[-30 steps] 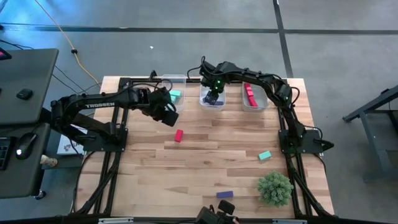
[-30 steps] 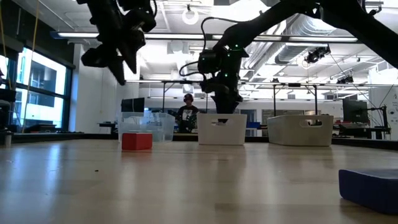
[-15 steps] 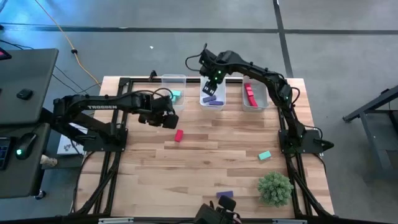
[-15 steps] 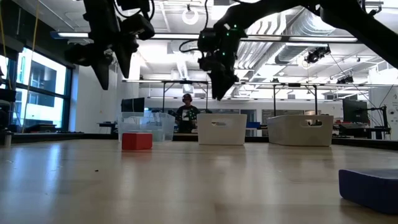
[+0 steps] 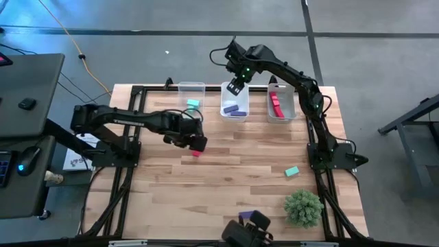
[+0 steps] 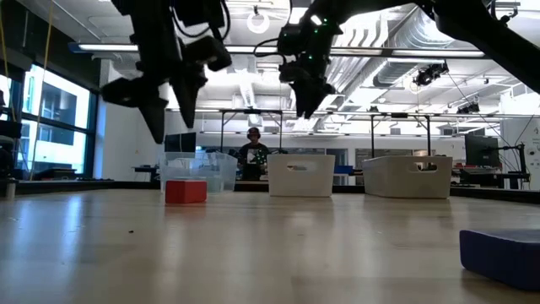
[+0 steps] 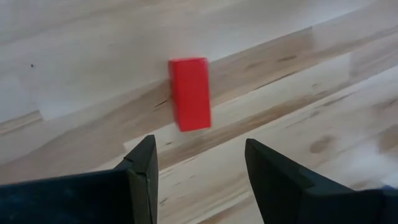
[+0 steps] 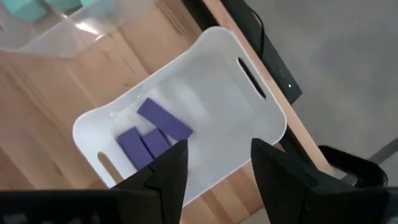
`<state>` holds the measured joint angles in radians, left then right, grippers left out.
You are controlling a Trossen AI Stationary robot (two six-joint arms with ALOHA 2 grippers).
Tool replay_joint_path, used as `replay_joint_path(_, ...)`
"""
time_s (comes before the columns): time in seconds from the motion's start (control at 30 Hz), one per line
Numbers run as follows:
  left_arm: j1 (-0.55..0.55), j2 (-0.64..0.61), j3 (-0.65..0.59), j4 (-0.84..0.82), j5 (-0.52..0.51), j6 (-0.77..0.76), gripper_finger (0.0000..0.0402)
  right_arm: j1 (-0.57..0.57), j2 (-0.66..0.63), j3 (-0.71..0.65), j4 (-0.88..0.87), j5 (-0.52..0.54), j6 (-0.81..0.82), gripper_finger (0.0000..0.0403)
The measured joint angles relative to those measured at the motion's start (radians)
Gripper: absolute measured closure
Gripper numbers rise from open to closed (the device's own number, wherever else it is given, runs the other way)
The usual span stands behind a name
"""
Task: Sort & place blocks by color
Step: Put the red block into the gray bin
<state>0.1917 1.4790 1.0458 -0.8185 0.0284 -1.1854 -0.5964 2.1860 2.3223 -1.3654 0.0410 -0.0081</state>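
A red block (image 7: 189, 93) lies flat on the wooden table (image 5: 233, 185), left of centre; it also shows as the red block (image 6: 186, 192). My left gripper (image 7: 202, 171) hangs open just above it, pointing down, its fingers clear of the block; from above it shows as the left gripper (image 5: 198, 143). My right gripper (image 8: 217, 168) is open and empty, high over the white middle bin (image 8: 261, 118), which holds three purple blocks (image 8: 152, 134). A teal block (image 5: 292, 171) and a purple block (image 5: 247, 215) lie loose on the table.
Three bins stand along the far edge: a clear one with teal blocks (image 5: 193, 103), the middle bin (image 5: 234, 110), and one with red blocks (image 5: 276, 104). A fuzzy green plant ball (image 5: 303, 208) sits near the front right. A person shows far behind the table (image 6: 252, 156).
My left gripper has moved toward the table's right and near edge and come down over the red block, rolling as it went. My right gripper has risen straight up out of the middle bin, still open, leaving the purple blocks in it.
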Motion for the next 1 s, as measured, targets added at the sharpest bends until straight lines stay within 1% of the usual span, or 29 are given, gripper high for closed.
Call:
replay_joint_path(0.3, -0.034, 0.151, -0.001, 0.022, -0.010, 0.000, 0.0243, 0.003, 0.000, 0.001, -0.073, -0.001, 0.005, 0.0237)
replay_joint_path(0.4, -0.045, 0.191, -0.001, 0.056, -0.009, -0.016, 0.0243, 0.003, 0.000, 0.001, -0.077, -0.001, 0.008, 0.0237)
replay_joint_path(0.6, -0.072, 0.234, -0.001, 0.125, -0.009, -0.063, 0.0243, 0.001, 0.000, 0.001, -0.076, -0.001, -0.001, 0.0237)
replay_joint_path(0.9, -0.067, 0.312, -0.001, 0.130, -0.041, -0.087, 0.0243, 0.001, 0.000, 0.001, -0.075, -0.007, -0.018, 0.0237)
replay_joint_path(1.0, -0.069, 0.327, 0.003, 0.130, -0.071, -0.087, 0.0243, 0.001, 0.000, 0.001, -0.074, -0.018, -0.018, 0.0237)
